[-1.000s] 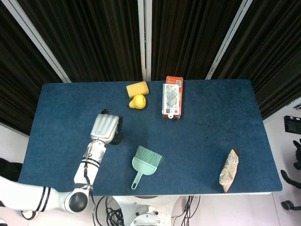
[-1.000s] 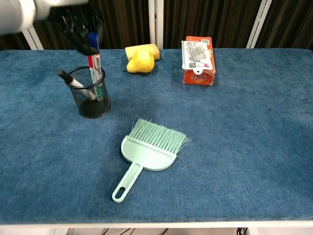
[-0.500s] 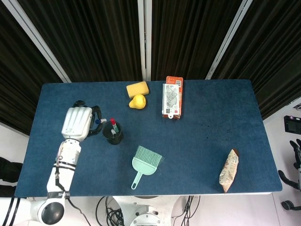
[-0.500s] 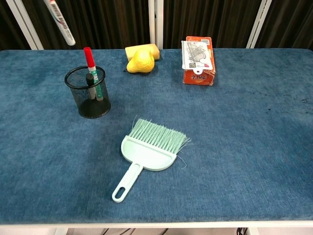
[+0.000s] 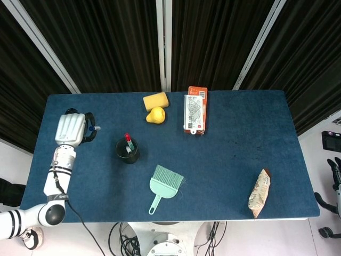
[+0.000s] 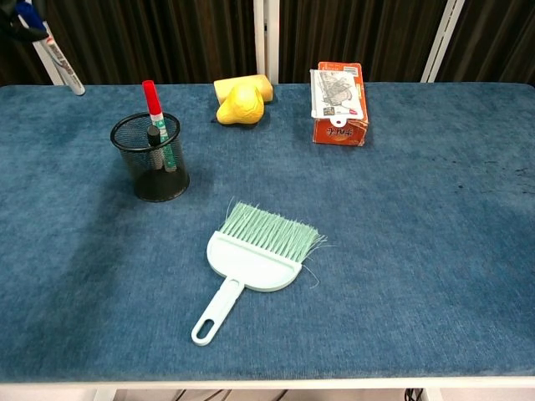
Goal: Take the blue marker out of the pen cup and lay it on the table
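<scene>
My left hand hovers over the table's left end, well to the left of the black mesh pen cup. It holds the blue marker, which hangs tilted in the air with its blue cap uppermost, and only its tip pokes out of the hand in the head view. Dark fingers show at the chest view's top left corner. The cup stands upright with a red-capped marker and other pens in it. A sliver of my right hand shows off the table's right side.
A mint hand brush lies in front of the cup. A yellow sponge and a yellow pear-shaped toy sit at the back, next to an orange carded pack. A snack bag lies near the front right corner.
My left hand lifted the blue marker out of the cup and carried it left, away from the cup. The cup stayed put, but the black-capped pen shifted from leaning over its left rim to standing inside it.
</scene>
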Robot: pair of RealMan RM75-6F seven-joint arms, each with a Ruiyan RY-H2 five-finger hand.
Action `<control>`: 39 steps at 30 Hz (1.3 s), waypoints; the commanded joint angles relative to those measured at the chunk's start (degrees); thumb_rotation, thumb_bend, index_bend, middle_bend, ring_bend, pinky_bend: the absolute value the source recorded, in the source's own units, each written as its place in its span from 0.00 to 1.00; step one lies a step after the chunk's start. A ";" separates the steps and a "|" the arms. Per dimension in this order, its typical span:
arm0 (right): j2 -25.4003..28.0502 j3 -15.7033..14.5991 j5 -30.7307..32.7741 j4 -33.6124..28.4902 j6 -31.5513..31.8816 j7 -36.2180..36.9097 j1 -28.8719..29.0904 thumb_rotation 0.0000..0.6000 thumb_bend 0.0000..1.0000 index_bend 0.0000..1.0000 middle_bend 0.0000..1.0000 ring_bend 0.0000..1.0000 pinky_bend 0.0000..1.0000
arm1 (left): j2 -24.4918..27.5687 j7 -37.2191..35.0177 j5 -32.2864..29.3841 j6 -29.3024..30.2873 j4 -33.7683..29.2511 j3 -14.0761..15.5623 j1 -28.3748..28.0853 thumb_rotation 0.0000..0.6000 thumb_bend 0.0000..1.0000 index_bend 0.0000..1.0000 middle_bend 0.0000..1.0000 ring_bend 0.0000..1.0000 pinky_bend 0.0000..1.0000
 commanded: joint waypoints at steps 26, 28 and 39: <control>0.17 0.15 1.65 -0.44 -0.92 0.45 -0.04 1.00 0.18 0.00 0.00 0.00 0.00 | 10.28 -6.68 23.45 1.41 -6.79 13.86 13.59 1.00 0.26 0.02 0.00 0.00 0.04; 0.11 0.11 1.35 -0.60 -0.74 0.35 -0.03 1.00 0.18 0.00 0.00 0.00 0.00 | 11.88 -8.70 26.34 4.36 -7.79 15.12 16.39 1.00 0.26 0.02 0.00 0.00 0.03; -3.50 -1.43 -6.62 3.02 3.96 -0.41 -0.25 1.00 0.18 0.00 0.00 0.00 0.00 | 6.84 -17.27 41.21 18.31 12.50 21.42 30.51 1.00 0.26 0.03 0.00 0.00 0.04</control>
